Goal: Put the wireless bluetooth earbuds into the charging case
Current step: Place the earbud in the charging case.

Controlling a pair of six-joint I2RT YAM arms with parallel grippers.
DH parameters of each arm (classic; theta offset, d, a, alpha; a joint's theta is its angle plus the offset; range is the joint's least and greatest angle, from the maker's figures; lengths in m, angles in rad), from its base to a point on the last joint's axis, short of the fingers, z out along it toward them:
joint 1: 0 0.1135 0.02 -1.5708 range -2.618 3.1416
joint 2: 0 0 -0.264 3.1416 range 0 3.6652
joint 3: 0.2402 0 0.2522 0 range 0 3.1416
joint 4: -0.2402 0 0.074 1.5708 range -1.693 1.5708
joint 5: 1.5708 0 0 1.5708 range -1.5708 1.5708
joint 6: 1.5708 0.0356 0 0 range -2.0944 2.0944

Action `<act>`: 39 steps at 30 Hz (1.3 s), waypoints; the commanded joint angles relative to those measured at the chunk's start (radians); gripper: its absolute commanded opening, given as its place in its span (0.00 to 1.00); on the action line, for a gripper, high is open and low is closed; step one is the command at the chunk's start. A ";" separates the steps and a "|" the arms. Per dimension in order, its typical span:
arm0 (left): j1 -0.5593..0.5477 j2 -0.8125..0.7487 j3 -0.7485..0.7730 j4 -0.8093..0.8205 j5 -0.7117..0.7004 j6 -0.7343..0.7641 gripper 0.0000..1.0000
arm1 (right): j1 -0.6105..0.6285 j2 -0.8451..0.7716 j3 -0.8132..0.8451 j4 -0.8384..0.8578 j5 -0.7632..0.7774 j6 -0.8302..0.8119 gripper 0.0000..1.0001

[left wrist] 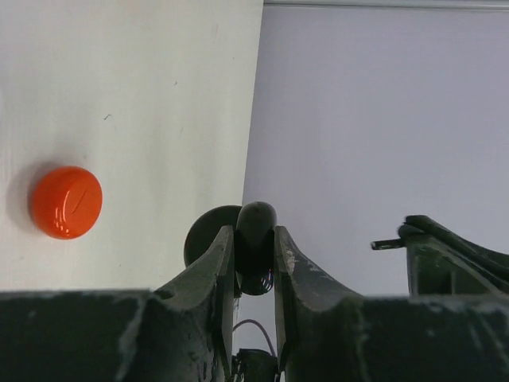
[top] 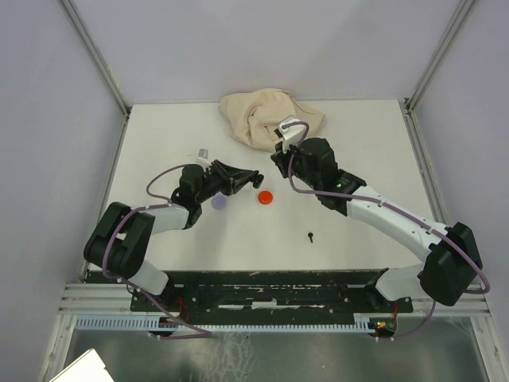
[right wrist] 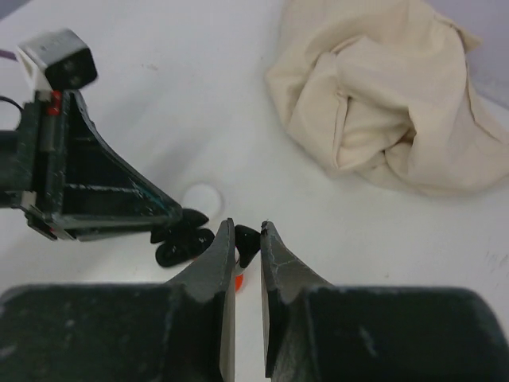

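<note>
At table centre: black charging case [left wrist: 256, 216], round, hard, glossy; clamped edgewise in left gripper [left wrist: 254, 232]. At 1 o'clock of it: right gripper [right wrist: 245, 227], jaws nearly closed on small black piece, judged black earbud [right wrist: 249, 237], just beside case. Loose at 5 o'clock of red disc [top: 265, 196]: second black earbud [top: 311, 235]. Handling, as judged: featherweight, rigid, slippery; best pinched lightly across stem, bulb left free for socket.

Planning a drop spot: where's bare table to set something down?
Free: table far-left, beside the cloth; far-right corner past the cloth; near strip left of the black earbud. Crowded: centre, left gripper, right gripper, red disc, lavender disc bunched.
</note>
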 commanded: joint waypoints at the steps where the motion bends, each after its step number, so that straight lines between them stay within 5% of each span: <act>1: -0.023 0.052 0.071 0.134 0.069 -0.120 0.03 | 0.002 -0.022 -0.035 0.187 -0.051 -0.067 0.03; 12: -0.029 0.151 0.139 0.263 0.137 -0.239 0.03 | 0.011 -0.049 -0.150 0.306 -0.097 -0.101 0.01; 39: -0.050 0.132 0.186 0.173 0.171 -0.184 0.03 | 0.019 -0.027 -0.167 0.310 -0.091 -0.120 0.01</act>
